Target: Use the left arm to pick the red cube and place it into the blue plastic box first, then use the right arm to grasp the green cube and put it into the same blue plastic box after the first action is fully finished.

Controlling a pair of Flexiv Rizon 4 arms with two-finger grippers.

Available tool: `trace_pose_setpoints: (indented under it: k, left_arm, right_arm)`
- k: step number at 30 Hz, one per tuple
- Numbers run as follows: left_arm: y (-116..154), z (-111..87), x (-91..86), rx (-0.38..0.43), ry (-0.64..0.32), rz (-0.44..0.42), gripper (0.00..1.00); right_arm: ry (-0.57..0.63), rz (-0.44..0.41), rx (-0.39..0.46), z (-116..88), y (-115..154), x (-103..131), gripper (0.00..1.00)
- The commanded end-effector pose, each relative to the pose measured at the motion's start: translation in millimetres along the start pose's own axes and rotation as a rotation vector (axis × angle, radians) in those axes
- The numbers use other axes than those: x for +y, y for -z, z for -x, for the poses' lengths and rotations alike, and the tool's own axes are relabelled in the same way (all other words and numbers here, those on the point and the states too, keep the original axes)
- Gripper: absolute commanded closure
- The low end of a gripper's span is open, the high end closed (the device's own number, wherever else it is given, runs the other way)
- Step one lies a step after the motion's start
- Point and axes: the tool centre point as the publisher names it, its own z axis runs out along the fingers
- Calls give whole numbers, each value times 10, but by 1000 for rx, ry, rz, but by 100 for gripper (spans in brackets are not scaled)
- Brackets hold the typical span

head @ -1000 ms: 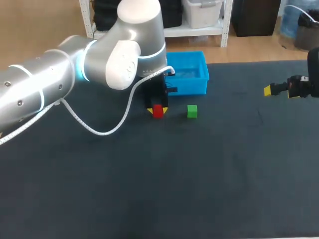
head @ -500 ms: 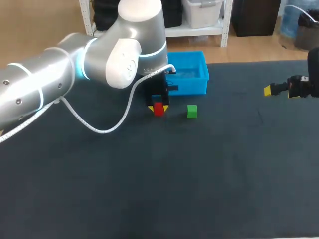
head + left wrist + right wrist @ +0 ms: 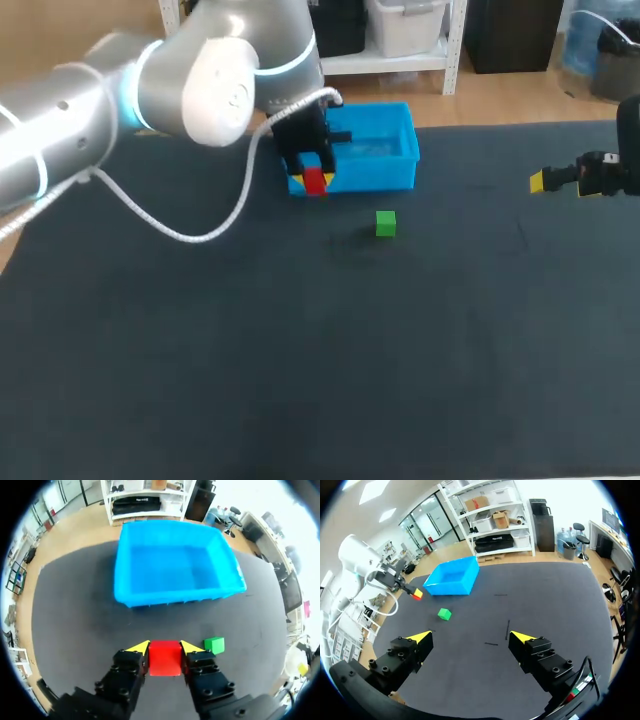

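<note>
Clamping the red cube (image 3: 165,658) in the left tool (image 3: 165,647), fingers drawn narrow against two opposite faces. Lifted it off the counter (image 3: 300,380) within the last second and carried it away from the green cube (image 3: 214,644), now seen down on the counter just past the tool's right-hand finger. Closing on the blue box (image 3: 170,596), straight ahead of the tool. Not yet over its open top, going by the wrist view, though from above already level with its near wall.

Meaning for the task, as a judgement: pick done, first placement nearly there, with only a short carry over the rim and a release to follow. Too early for the second arm.

Keeping the right tool (image 3: 470,637) spread wide, gripping nothing, well off to the side, unmoved over that second. Green cube likewise unmoved, well ahead of that tool.

Found no readable writing, label or brand mark on either cube or on the box.
</note>
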Motion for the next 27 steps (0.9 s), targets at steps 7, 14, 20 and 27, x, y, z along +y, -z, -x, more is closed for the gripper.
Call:
trace_pose_setpoints:
  k: [7, 14, 20, 27]
  left_arm:
    - [633, -95, 178, -101, -33, -54, 100]
    - [869, -162, 263, -143, -55, -29, 100]
    - [883, -201, 300, -180, -64, -35, 100]
    - [935, -172, 315, -217, -84, -36, 100]
  right_arm:
    - [1, 2, 1, -1, 3, -5, 0]
    - [1, 2, 1, -1, 3, -5, 0]
    - [1, 2, 1, -1, 3, -5, 0]
    - [1, 2, 1, -1, 3, -5, 0]
